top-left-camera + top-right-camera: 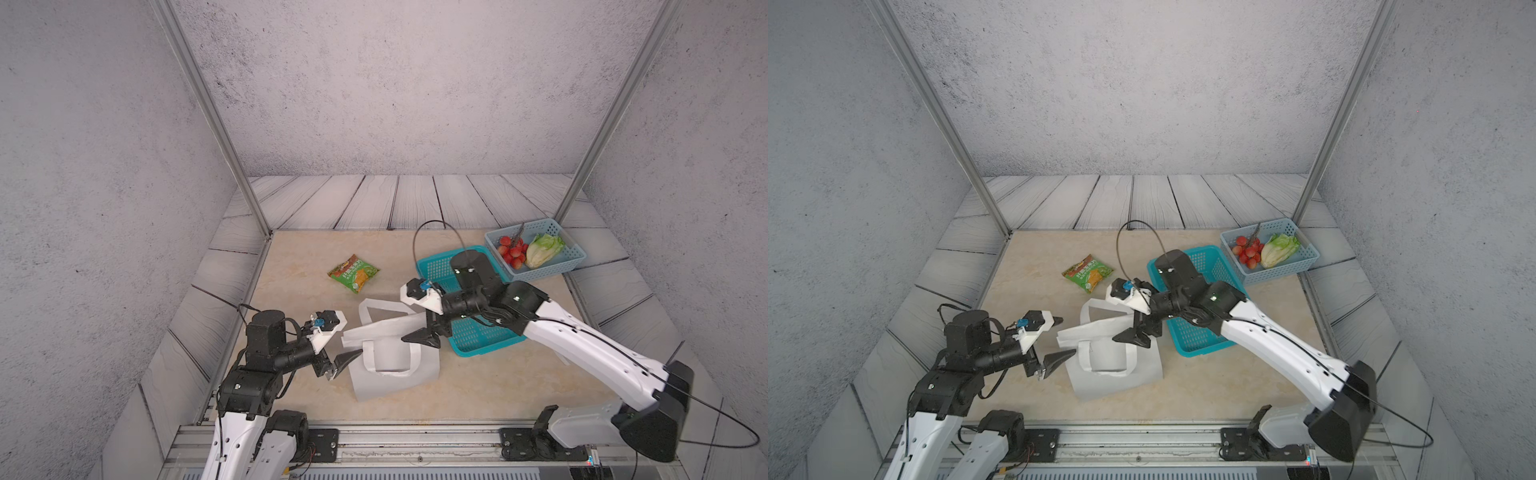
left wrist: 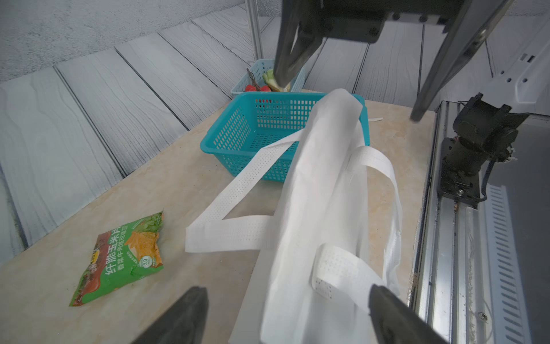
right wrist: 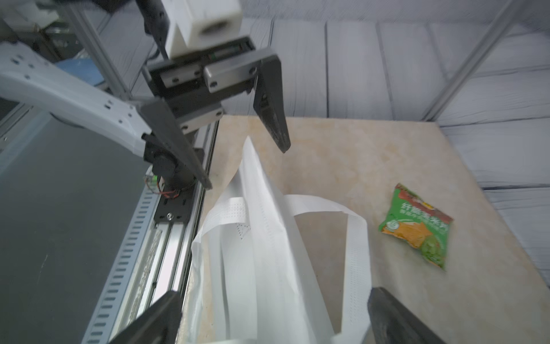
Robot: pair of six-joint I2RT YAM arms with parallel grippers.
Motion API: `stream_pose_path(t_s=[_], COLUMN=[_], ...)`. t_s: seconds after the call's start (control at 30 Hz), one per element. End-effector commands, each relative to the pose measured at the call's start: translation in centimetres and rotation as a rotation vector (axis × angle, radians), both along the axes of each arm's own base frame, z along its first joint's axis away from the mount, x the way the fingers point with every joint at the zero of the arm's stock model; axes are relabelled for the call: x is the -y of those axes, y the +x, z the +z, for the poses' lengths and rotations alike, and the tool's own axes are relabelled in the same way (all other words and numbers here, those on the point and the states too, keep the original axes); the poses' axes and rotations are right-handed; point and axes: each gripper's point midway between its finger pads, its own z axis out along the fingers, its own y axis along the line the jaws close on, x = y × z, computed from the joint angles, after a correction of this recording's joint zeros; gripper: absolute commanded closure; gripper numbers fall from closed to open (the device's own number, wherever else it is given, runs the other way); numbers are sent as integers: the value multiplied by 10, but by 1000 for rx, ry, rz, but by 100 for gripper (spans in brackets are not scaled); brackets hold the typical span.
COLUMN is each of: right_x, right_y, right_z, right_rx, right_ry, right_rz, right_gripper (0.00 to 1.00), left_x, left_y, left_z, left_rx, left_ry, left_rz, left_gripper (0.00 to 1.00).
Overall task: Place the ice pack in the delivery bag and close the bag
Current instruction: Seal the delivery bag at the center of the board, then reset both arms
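The white delivery bag (image 1: 386,386) stands upright at the middle of the table, its flat loop handles spread over it. In the wrist views a ridge of its fabric (image 2: 321,208) stands up between the two arms. My left gripper (image 1: 352,337) is at the bag's left edge, open, with bag fabric lying loose between the fingers (image 2: 288,288). At the bag's right side, my right gripper (image 1: 419,338) hangs over the bag, also open wide and gripping nothing (image 3: 275,292). The ice pack is out of view.
A teal mesh basket (image 1: 473,336) sits right of the bag, partly under my right arm. Behind it a pale blue basket (image 1: 548,270) holds tomatoes and lettuce. A green snack packet (image 1: 354,273) lies behind the bag. A metal rail runs along the table's front edge.
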Motion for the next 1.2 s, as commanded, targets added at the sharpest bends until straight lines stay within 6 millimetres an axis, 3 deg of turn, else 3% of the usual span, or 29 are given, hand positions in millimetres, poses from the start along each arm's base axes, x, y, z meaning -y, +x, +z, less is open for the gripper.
stream_pose_path(t_s=[0.0, 0.1, 0.17, 0.23, 0.27, 0.33, 0.43, 0.47, 0.57, 0.67, 0.8, 0.87, 1.0, 1.1, 1.17], right_x=[32, 66, 99, 144, 177, 231, 301, 317, 342, 341, 306, 298, 287, 256, 223], right_y=[12, 37, 62, 84, 96, 112, 128, 129, 133, 147, 187, 199, 209, 213, 215], right_z=[34, 49, 60, 66, 63, 49, -9, -29, -89, -137, -165, -175, -185, -185, -179], right_rx=[53, 98, 137, 169, 177, 132, -118, -145, -298, -470, -606, -649, -680, -727, -699], right_ry=[141, 208, 245, 276, 288, 324, 366, 348, 333, 394, 262, 171, 138, 154, 131], right_rz=[-146, -406, -652, -942, -1115, -1359, -1612, -1695, -1818, -1772, -1536, -1471, -1390, -1259, -1172], right_gripper=[1, 1, 1, 1, 1, 1, 1, 1, 1, 1, 1, 8, 10, 18, 19], left_x=[-7, -24, -48, -74, -93, -112, -145, -152, -166, -174, -173, -171, -167, -170, -172], left_y=[7, 17, 26, 30, 34, 42, 56, 60, 69, 80, 112, 126, 134, 130, 127], left_z=[41, 80, 112, 136, 141, 126, 81, 61, 10, -19, -36, -42, -49, -57, -63], left_rx=[95, 175, 239, 281, 293, 269, 189, 157, 57, 9, -25, -55, -72, -74, -77], left_ry=[-57, -130, -203, -282, -310, -294, -228, -189, -124, -94, -84, -84, -104, -80, -69], left_rz=[93, 250, 431, 604, 718, 841, 1057, 1104, 1204, 1275, 1297, 1301, 1295, 1302, 1314], left_gripper=[0, 0, 0, 0, 0, 0, 0, 0, 0, 0, 0, 0, 0, 0, 0])
